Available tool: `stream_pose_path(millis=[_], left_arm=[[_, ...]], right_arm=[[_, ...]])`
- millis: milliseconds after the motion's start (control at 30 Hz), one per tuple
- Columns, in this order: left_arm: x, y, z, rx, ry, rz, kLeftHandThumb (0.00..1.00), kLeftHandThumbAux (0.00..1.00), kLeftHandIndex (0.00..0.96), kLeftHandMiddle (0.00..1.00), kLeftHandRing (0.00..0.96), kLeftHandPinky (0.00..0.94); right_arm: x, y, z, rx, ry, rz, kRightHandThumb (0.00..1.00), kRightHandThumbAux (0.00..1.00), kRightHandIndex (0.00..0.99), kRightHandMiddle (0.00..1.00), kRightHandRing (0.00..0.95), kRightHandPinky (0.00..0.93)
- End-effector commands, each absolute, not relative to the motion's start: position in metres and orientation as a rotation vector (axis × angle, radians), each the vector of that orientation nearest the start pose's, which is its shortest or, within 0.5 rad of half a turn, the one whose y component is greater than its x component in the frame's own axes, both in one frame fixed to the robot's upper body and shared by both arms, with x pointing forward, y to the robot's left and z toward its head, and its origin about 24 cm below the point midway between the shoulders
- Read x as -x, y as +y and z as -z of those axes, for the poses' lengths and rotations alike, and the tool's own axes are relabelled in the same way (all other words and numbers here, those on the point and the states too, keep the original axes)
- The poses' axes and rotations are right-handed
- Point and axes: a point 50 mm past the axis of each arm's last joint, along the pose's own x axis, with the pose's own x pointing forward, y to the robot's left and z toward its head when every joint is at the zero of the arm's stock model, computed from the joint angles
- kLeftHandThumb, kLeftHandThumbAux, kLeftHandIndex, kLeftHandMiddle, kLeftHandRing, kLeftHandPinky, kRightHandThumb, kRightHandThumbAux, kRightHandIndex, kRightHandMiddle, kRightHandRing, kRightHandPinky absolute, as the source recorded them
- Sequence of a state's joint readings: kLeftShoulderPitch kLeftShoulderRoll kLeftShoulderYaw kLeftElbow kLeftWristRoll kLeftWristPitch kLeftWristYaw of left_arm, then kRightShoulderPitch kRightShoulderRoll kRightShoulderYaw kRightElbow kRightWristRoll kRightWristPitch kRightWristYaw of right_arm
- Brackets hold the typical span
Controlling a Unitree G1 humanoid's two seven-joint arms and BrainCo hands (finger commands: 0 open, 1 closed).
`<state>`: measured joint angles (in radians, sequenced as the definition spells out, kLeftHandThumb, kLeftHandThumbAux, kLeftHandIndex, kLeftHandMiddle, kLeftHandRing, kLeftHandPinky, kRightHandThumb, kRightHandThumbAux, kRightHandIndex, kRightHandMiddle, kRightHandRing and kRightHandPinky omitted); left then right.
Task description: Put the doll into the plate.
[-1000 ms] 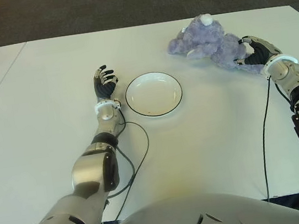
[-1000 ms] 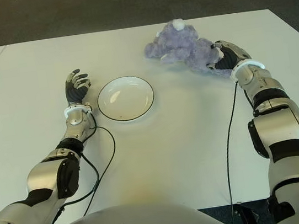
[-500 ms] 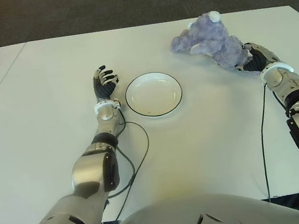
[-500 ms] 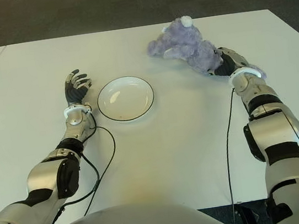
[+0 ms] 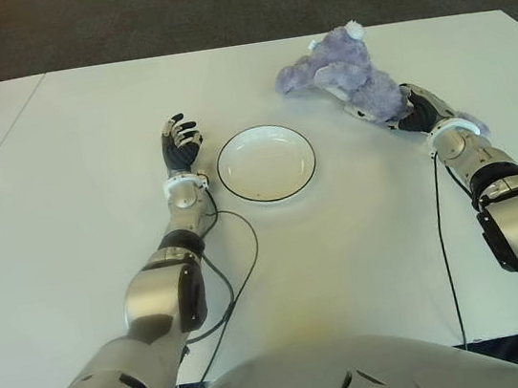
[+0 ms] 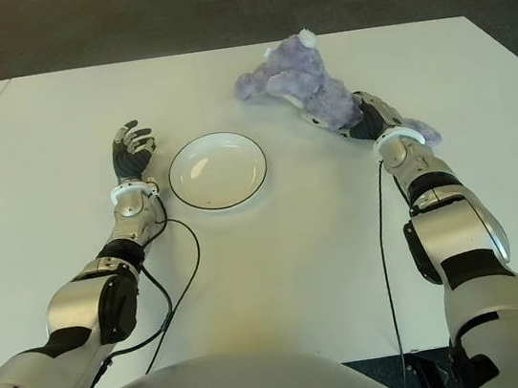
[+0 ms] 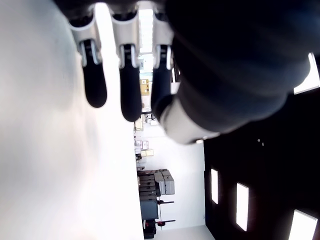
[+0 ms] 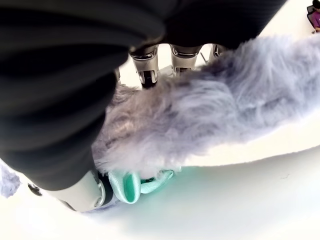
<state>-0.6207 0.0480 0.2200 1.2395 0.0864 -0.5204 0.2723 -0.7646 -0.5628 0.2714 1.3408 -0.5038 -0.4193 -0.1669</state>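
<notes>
My right hand (image 5: 418, 112) is still open around the fluffy purple plush doll (image 5: 346, 70) and has nudged it slightly leftward over the white table (image 5: 362, 237), nearer the round white dark-rimmed plate (image 5: 265, 162). Transfer is not yet underway. My left hand (image 5: 181, 147) shows beside the plate's left, fingers relaxed and empty.

The right hand (image 5: 414, 112) is at the purple doll's lower right side and can be seen from the head cameras. In the right wrist view the doll's fur covers the palm. The desk (image 5: 71, 230) is cut off at 9 o'clock.
</notes>
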Motion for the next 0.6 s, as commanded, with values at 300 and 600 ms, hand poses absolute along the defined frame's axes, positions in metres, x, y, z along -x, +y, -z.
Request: stream_pose_path(millis=[300, 600], left_arm=[[-0.261, 0.153, 0.087, -0.045, 0.530, -0.262, 0.336, 0.924, 0.212, 0.347, 0.371, 0.383], [-0.261, 0.153, 0.085, -0.056, 0.517, -0.271, 0.390, 0.923, 0.207, 0.352, 0.368, 0.366]], right_arm=[[-0.308, -0.267, 0.017, 1.020, 0.406, -0.137, 0.412, 0.778, 0.261, 0.050, 0.008, 0.016], [-0.299, -0.266, 0.030, 0.972, 0.481, -0.126, 0.313, 0.768, 0.185, 0.054, 0.017, 0.017]])
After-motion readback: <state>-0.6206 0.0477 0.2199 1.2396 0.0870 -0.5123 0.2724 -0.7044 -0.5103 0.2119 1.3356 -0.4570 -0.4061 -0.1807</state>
